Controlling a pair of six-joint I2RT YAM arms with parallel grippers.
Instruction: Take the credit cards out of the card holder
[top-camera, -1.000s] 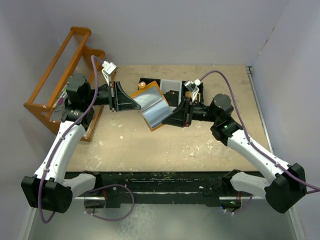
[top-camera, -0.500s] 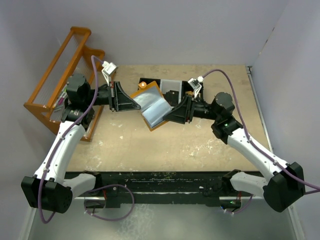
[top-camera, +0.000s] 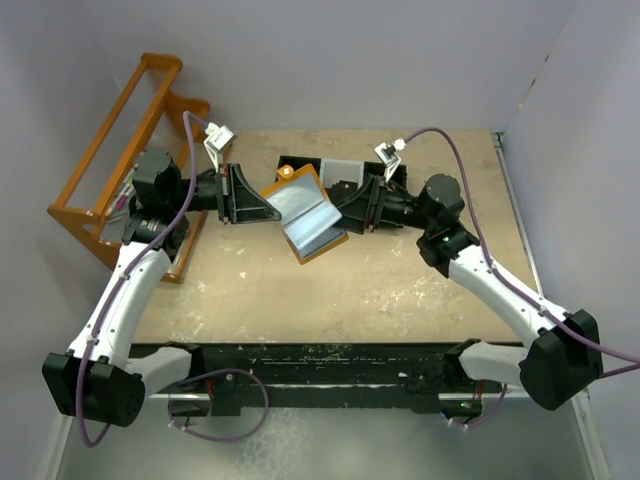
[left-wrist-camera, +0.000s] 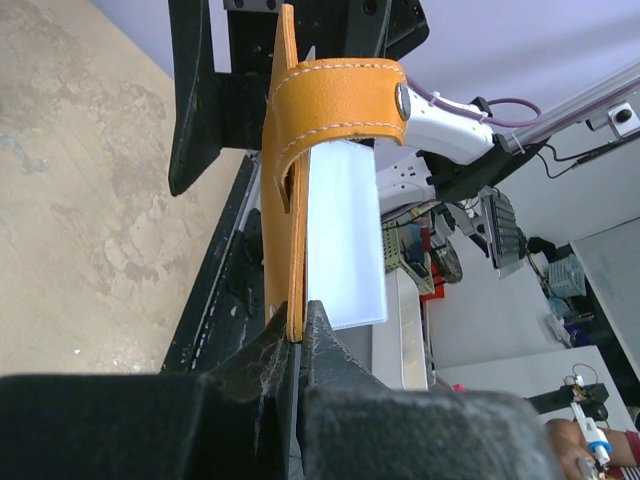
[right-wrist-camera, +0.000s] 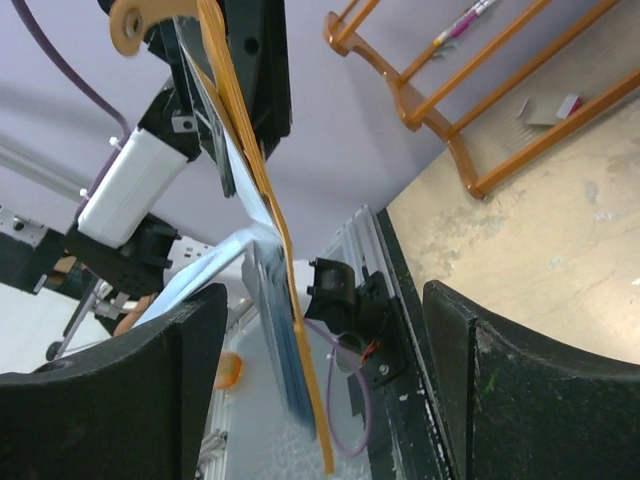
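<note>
The tan-orange card holder (top-camera: 305, 212) hangs open above the table between the two arms, pale blue-grey inside facing up. My left gripper (top-camera: 271, 207) is shut on its left edge; in the left wrist view the leather (left-wrist-camera: 283, 200) stands edge-on between the jaws, with the snap tab (left-wrist-camera: 340, 95) folded over the top. My right gripper (top-camera: 348, 212) stands open at the holder's right half. In the right wrist view the holder's edge (right-wrist-camera: 268, 200) hangs between the wide-apart fingers (right-wrist-camera: 150, 390) without touching them. I cannot tell the credit cards apart from the pale inner layers (right-wrist-camera: 283, 345).
A black compartment tray (top-camera: 345, 172) lies on the table behind the holder. An orange wooden rack (top-camera: 110, 150) stands at the far left with small items in it. A black rail (top-camera: 300, 360) runs along the near table edge.
My right gripper has opened, let go of the holder's right half, and moved a little toward the far side of the table. The left gripper has kept its grip and place.
</note>
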